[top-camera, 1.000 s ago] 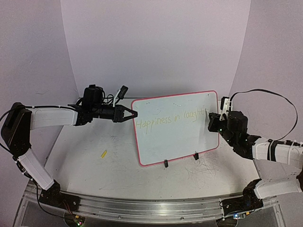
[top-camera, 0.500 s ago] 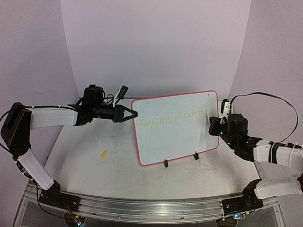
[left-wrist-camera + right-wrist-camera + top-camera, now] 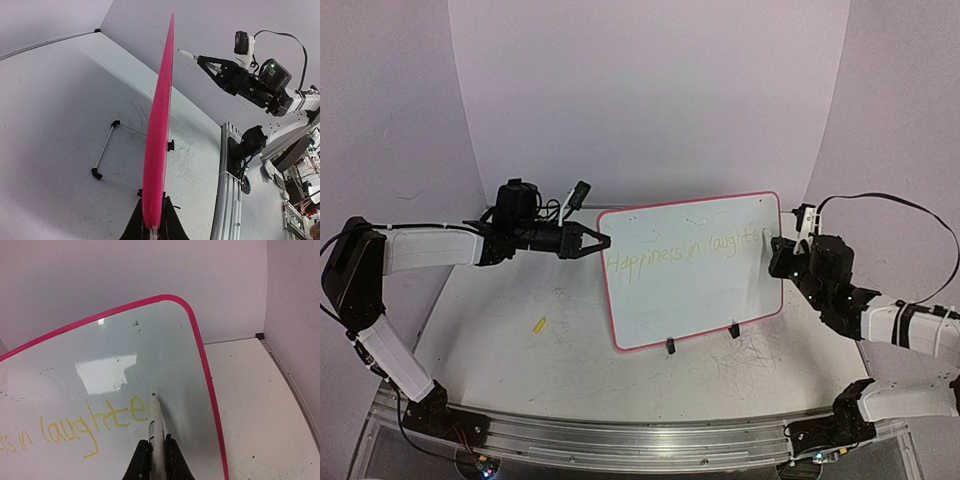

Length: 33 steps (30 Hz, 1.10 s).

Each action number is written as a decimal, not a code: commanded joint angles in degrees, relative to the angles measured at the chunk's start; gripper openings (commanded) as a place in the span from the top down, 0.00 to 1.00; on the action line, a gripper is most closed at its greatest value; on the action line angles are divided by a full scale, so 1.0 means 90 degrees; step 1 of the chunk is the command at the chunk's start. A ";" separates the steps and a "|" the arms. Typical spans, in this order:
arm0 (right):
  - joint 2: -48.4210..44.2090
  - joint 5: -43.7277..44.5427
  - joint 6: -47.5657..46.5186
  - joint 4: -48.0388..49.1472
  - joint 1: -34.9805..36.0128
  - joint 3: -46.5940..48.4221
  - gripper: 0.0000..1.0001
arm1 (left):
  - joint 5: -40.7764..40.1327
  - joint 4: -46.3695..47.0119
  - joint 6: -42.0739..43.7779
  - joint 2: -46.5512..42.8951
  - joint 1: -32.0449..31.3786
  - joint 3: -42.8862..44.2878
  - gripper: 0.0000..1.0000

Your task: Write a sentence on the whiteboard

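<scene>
The whiteboard [image 3: 705,300] stands upright at mid-table with a red-pink rim. The sentence [image 3: 680,250] is one line of yellow-green writing; in the right wrist view its end reads "laughte" [image 3: 95,422]. My left gripper [image 3: 605,241] is shut on the board's left edge. In the left wrist view the board is edge-on [image 3: 162,100] between that gripper's [image 3: 154,198] jaws. My right gripper [image 3: 778,250] [image 3: 156,440] is shut on a white marker [image 3: 156,422]. Its tip sits just right of the last "e", at or barely off the surface.
A small yellow piece [image 3: 538,325] lies on the table left of the board. Two black clip feet [image 3: 671,346] stick out at the board's bottom edge, and a wire stand [image 3: 105,147] props it from behind. Grey scribbles [image 3: 750,360] mark the tabletop. Purple walls close in.
My right gripper with the marker dipped a little, then rose and shifted slightly right at the end of the line. The left arm and the board have not moved.
</scene>
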 commanded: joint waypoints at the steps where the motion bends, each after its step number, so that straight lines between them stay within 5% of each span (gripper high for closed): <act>1: 0.0286 -0.0275 -0.0169 0.0412 -0.0097 0.0384 1.00 | -0.0209 -0.0321 0.0327 -0.0182 -0.0120 0.0114 1.00; 33: 0.0192 -0.0323 0.0147 -0.0055 -0.0121 -0.0099 1.00 | -0.0180 -0.0322 0.0316 -0.0126 -0.0121 0.0145 1.00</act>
